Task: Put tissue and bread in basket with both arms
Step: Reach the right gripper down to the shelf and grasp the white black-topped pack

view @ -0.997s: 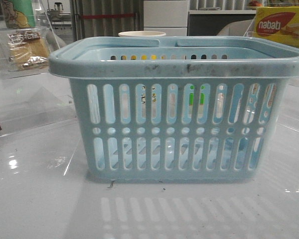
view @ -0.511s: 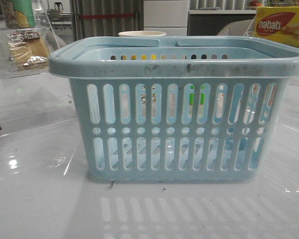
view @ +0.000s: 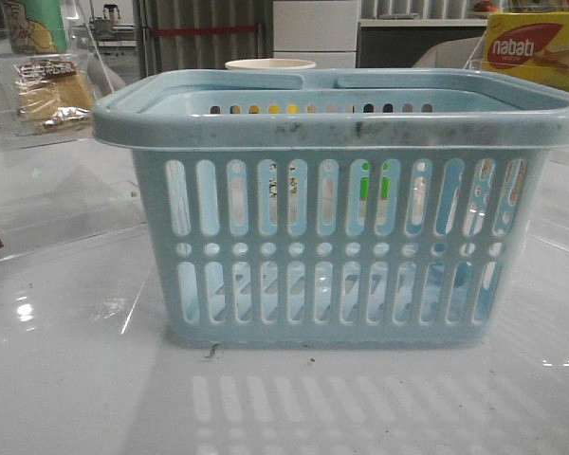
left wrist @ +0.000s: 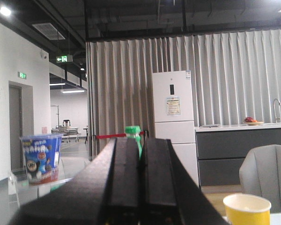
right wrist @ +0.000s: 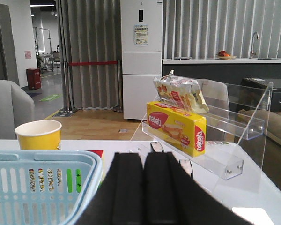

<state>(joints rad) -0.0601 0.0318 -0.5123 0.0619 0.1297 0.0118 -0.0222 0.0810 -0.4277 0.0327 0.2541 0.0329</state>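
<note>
The light-blue slotted basket point(view: 341, 128) fills the middle of the front view, and its corner shows in the right wrist view point(right wrist: 37, 187). The bread point(view: 52, 95), golden-brown in a clear wrapper, stands on a clear shelf at the far left. The tissue is not in view. Neither gripper shows in the front view. My left gripper point(left wrist: 141, 143) is shut and empty, held level above the table. My right gripper point(right wrist: 144, 157) is shut and empty, to the right of the basket's corner.
A yellow paper cup point(view: 270, 65) stands behind the basket and shows in both wrist views point(left wrist: 247, 208) point(right wrist: 38, 134). A yellow nabati box point(right wrist: 177, 126) and a snack packet point(right wrist: 180, 93) sit on a clear stand at the right. A blue tub point(left wrist: 40, 157) and a green bottle point(left wrist: 133, 132) stand at the left.
</note>
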